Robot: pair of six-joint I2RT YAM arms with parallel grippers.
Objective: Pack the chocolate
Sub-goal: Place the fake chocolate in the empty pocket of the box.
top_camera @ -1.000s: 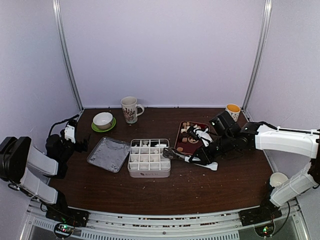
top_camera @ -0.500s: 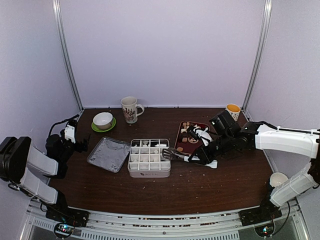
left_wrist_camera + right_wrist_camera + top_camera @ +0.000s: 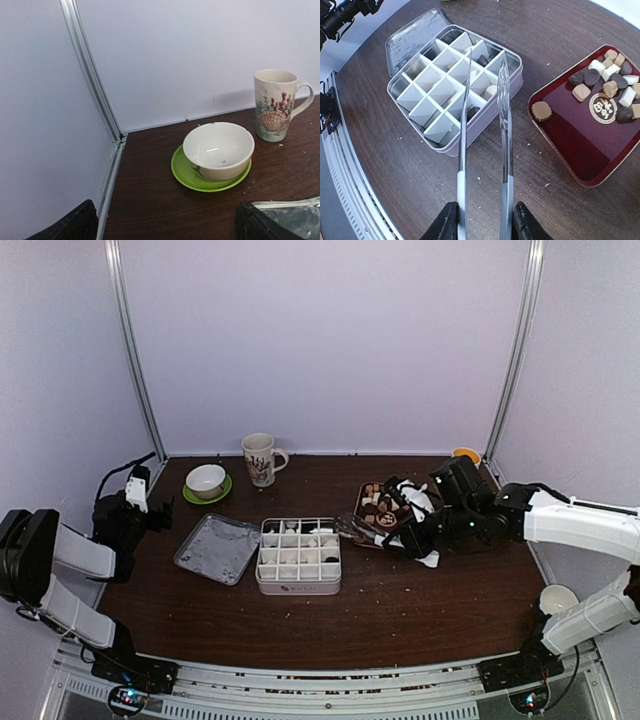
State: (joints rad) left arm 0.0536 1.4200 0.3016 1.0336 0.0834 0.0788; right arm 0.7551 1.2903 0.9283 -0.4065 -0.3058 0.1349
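The chocolate point(image 3: 610, 85) lies as several brown, tan and white pieces at the far end of a dark red tray point(image 3: 580, 150); one tan piece point(image 3: 541, 111) sits apart near the tray's left edge. A few more pieces point(image 3: 490, 91) rest in cells of the white divided box point(image 3: 427, 142). My right gripper point(image 3: 482, 222) is shut on the handles of metal tongs point(image 3: 505, 125), whose tips stand apart and empty above the box's right side. From above, the tongs point(image 3: 355, 530) reach from the right gripper point(image 3: 415, 535) toward the box point(image 3: 298, 585). My left gripper point(image 3: 167, 230) is open, far left.
The box's lid point(image 3: 217, 548) lies left of it. A white bowl point(image 3: 218, 150) on a green saucer and a patterned mug point(image 3: 275, 105) stand at the back left. An orange-filled cup point(image 3: 465, 454) is behind the right arm.
The right gripper has drawn back and away from the near edge, carrying the tongs' tips from over the box's right cells toward its far right corner. The left arm rose slightly.
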